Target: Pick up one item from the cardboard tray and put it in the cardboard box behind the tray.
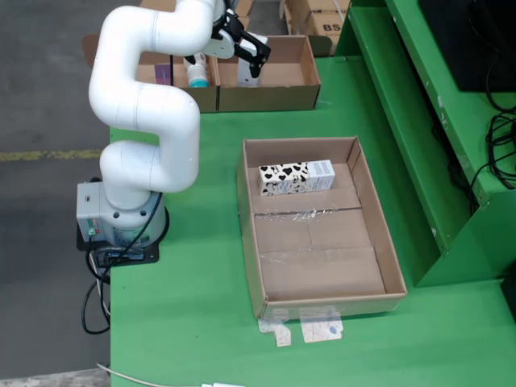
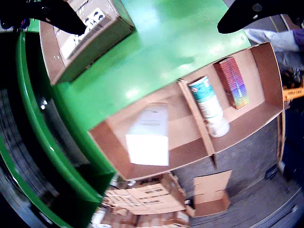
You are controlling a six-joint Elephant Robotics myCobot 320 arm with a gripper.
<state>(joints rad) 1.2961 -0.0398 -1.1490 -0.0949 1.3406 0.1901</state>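
1. Fixed view: your glossy white arm bends over the back cardboard box (image 1: 278, 85); gripper (image 1: 255, 63) spread, empty, above a white carton (image 1: 248, 78) inside. The cow-print milk carton (image 1: 295, 176) lies flat in the taped corrugated tray (image 1: 322, 274).
2. Wrist view: black fingertips (image 2: 237, 16) wide apart; blurred white carton (image 2: 148, 136) in the box, bottle (image 2: 209, 105) and colourful packet (image 2: 234, 81) beyond the divider.
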